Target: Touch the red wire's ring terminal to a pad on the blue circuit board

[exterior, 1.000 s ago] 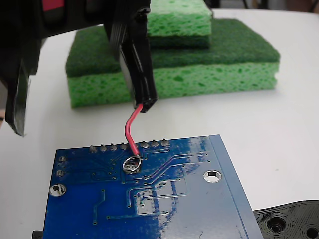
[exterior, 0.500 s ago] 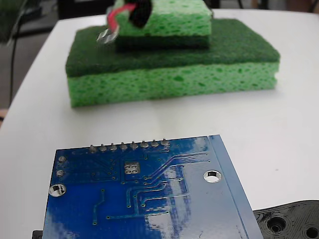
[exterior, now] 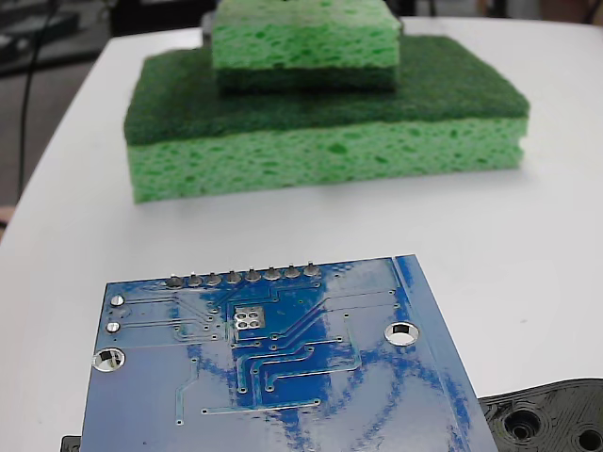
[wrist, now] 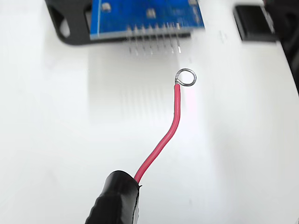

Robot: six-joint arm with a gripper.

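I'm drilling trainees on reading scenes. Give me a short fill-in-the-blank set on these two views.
1. The thin red wire ends in a small silver ____.
2. The wire comes out of a ____ sleeve.
3. The glossy blue circuit board lies on a ____ table.
4. The smaller green sponge sits ____ the larger one.

Missing: ring; black; white; on

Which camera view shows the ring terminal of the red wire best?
The wrist view. There the ring terminal appears whole against the white table, at the end of the red wire, short of the blue circuit board. The fixed view shows neither ring nor wire.
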